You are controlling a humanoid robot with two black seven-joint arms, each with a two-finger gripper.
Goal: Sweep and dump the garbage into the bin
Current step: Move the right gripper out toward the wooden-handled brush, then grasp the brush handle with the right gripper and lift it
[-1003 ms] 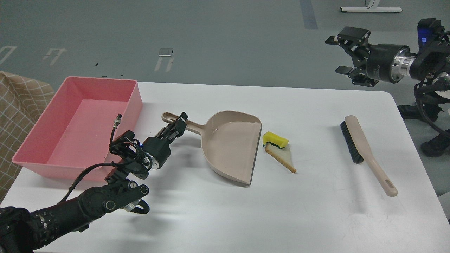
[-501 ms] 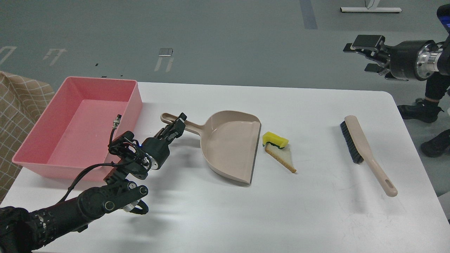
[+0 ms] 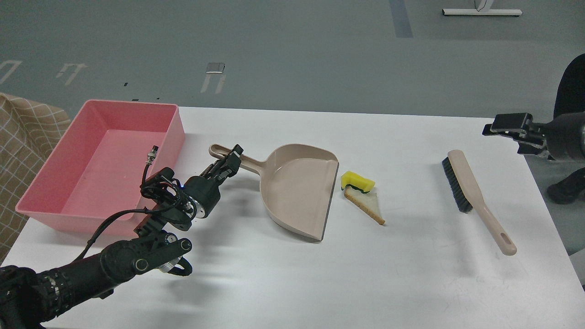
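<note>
The yellow sponge (image 3: pixel 358 181) with its dark green layer lies on the white table, touching the triangular bread slice (image 3: pixel 369 206) just in front of it. Both lie just to the right of the open mouth of the beige dustpan (image 3: pixel 297 192). My left gripper (image 3: pixel 228 162) is shut on the dustpan's handle. The pink bin (image 3: pixel 176 132) stands at the table's left and holds nothing. My right gripper (image 3: pixel 506 136) is open and empty, in the air over the table's right edge, beyond the brush (image 3: pixel 475 196).
The beige brush with black bristles lies on the right side of the table, handle toward the front. A checked tan cloth (image 3: pixel 23 132) is beyond the table's left edge. The table (image 3: pixel 292 274) is bare along the front.
My right gripper has come down and to the right, from high above the far right corner to a hand's length above the table's right edge. The dustpan has stayed in place with my left gripper.
</note>
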